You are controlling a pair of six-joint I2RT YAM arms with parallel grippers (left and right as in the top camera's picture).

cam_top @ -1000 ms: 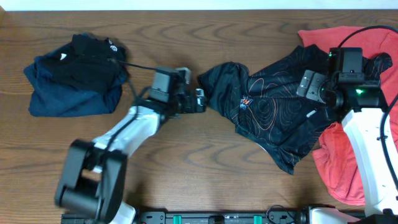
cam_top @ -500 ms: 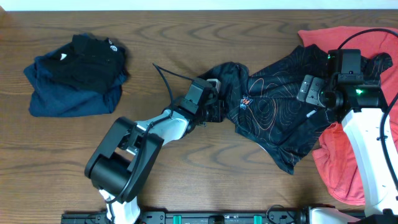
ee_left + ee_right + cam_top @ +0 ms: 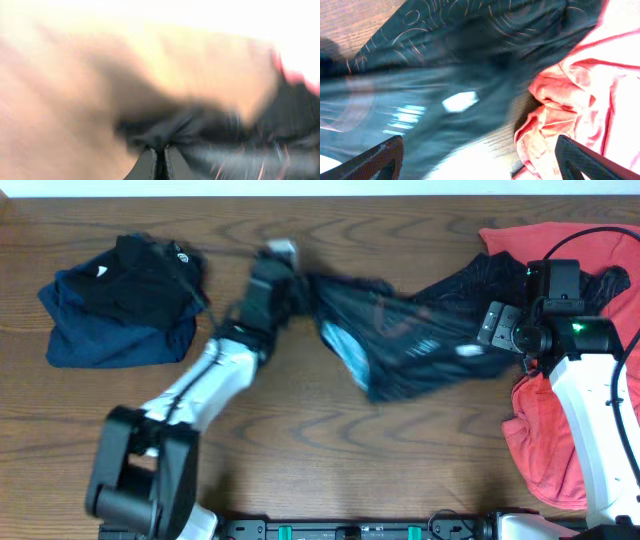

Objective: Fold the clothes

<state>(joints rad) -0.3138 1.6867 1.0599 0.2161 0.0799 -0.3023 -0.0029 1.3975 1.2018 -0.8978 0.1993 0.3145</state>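
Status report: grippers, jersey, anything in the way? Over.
Left gripper shut on black jersey, cloth stretched out. Right gripper open over its right end. Coral-red garment bunched at right edge; dark pile far left.

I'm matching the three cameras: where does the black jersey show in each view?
Overhead: black jersey stretched across the upper middle.
Left wrist: dark blur, lower centre to right.
Right wrist: fills the left and top.
Shared landmark: coral-red garment, on the right in each, a blurred sliver in left wrist.
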